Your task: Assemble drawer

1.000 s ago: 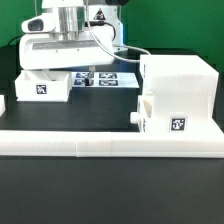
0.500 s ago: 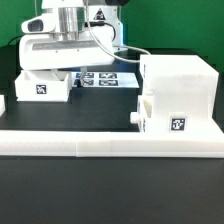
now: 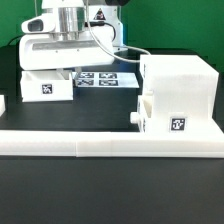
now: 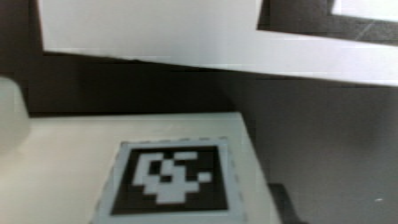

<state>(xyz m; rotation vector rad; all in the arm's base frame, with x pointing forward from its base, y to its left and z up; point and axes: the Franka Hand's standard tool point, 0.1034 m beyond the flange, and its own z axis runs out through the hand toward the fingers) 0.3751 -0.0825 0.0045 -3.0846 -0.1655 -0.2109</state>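
A small white drawer box [image 3: 45,87] with a black tag sits at the exterior view's left. My gripper [image 3: 63,70] comes down onto its top edge, and one finger is inside the box, the other outside its right wall. The jaws have just closed to a thin gap, so the gripper looks shut on it. The wrist view shows the box's tagged white face [image 4: 169,175] very close, with no fingers in sight. The large white drawer housing [image 3: 178,85], also tagged, stands at the exterior view's right.
The marker board [image 3: 105,80] lies behind, between the box and the housing. A long white wall [image 3: 100,142] runs along the front. Another white part [image 3: 2,103] shows at the far left edge. A white surface [image 4: 160,30] fills the wrist view's far side.
The small drawer box has shifted a little toward the exterior view's right, nearer the housing. The housing has not moved.
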